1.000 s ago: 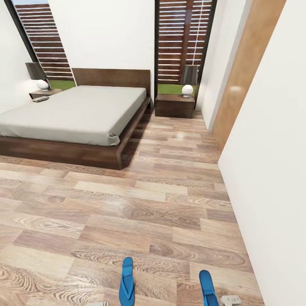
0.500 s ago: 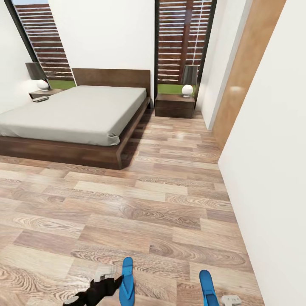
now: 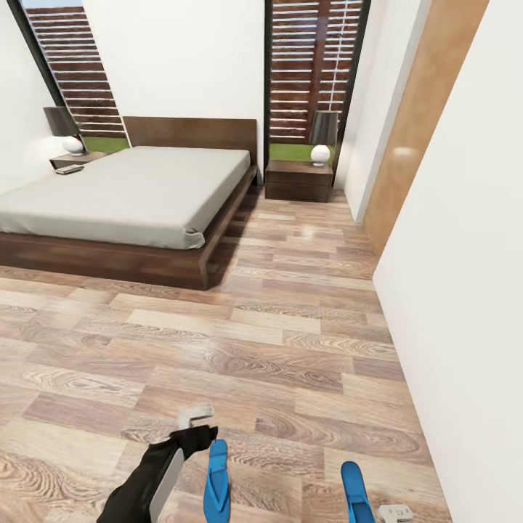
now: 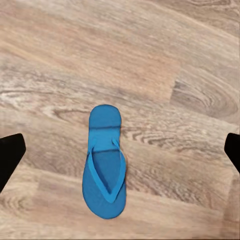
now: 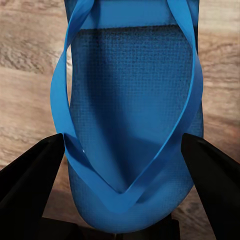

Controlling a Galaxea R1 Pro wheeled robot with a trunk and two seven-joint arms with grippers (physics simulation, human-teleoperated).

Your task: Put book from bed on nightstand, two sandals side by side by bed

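Observation:
Two bright blue sandals lie low in the head view, the left sandal (image 3: 216, 483) and the right sandal (image 3: 356, 490), about a sandal's length apart. My left gripper (image 3: 195, 418) hangs open above the floor just beyond the left sandal's tip. In the left wrist view that sandal (image 4: 105, 160) lies flat between the spread fingers (image 4: 10, 155). My right gripper (image 5: 122, 150) is shut on the right sandal (image 5: 132, 115), its fingers (image 5: 35, 170) pressing both edges. The bed (image 3: 131, 192) stands far left, with a nightstand (image 3: 299, 180) on its right. A small flat dark thing (image 3: 69, 169) lies on the far left edge of the bed; I cannot tell if it is the book.
A lamp (image 3: 322, 138) stands on the near nightstand and another lamp (image 3: 64, 127) on the far one. A white wall (image 3: 457, 290) and a wooden door (image 3: 421, 123) close off the right side. Wood floor (image 3: 254, 341) stretches between me and the bed.
My left arm has risen into the head view and reached forward, its gripper now past the left sandal's tip. The sandals and right gripper have not moved.

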